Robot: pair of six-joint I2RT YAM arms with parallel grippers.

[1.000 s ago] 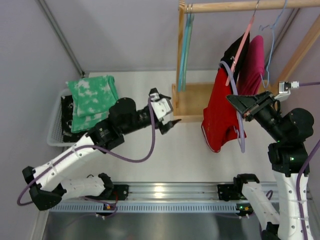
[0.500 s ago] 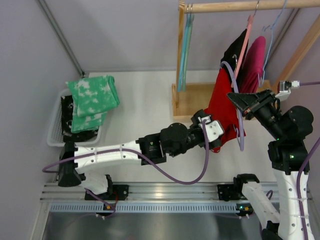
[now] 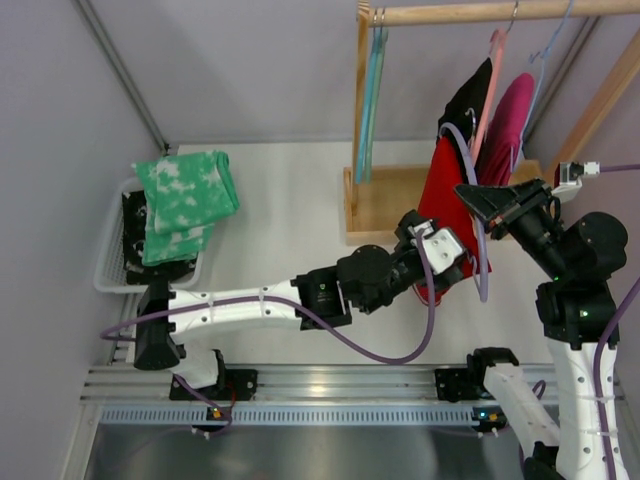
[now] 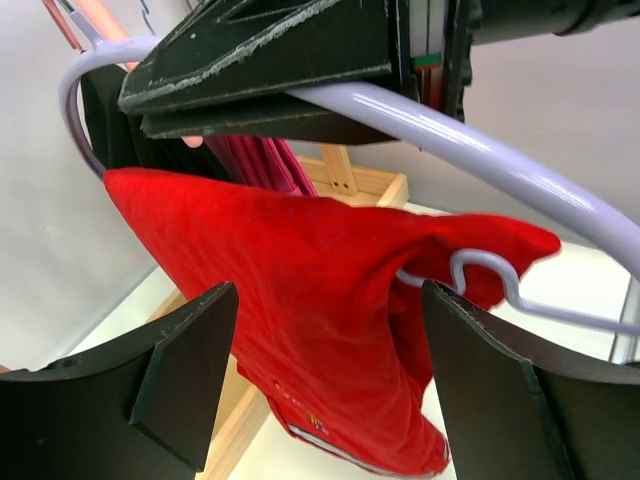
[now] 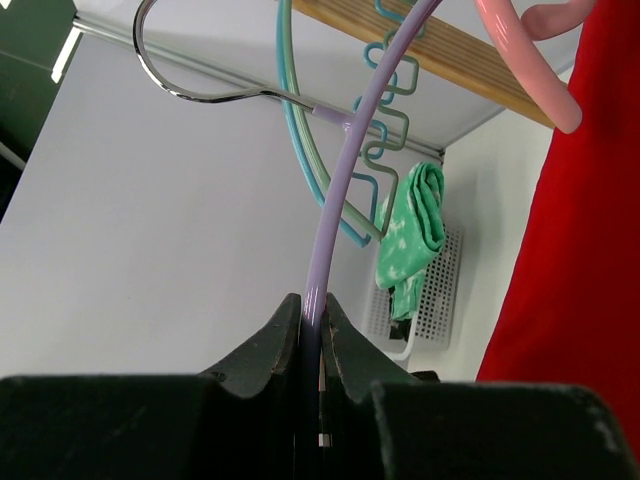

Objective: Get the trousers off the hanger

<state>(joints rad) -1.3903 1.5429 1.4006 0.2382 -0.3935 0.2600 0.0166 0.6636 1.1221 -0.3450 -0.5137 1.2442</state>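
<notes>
The red trousers point(image 3: 440, 205) hang over a lilac hanger point(image 3: 483, 270) in front of the wooden rack. My right gripper point(image 3: 472, 197) is shut on the hanger's lilac wire point(image 5: 340, 190); its fingers pinch the wire in the right wrist view. My left gripper point(image 3: 455, 265) is open at the lower part of the trousers. In the left wrist view the red cloth point(image 4: 300, 270) hangs between and just beyond its spread fingers point(image 4: 190, 370), with no contact visible. The hanger's bar point(image 4: 480, 140) and the right gripper's black fingers point(image 4: 260, 70) cross above.
A wooden rack point(image 3: 390, 200) with a top rail point(image 3: 480, 12) carries teal hangers point(image 3: 372, 100) and a pink hanger point(image 3: 490, 80) with black and magenta garments point(image 3: 505, 125). A white basket point(image 3: 115, 250) with a green cloth point(image 3: 185, 200) stands at the left.
My left arm has swung from near the basket across to the right and reached the lower part of the red trousers. The right gripper has kept its hold on the hanger.
</notes>
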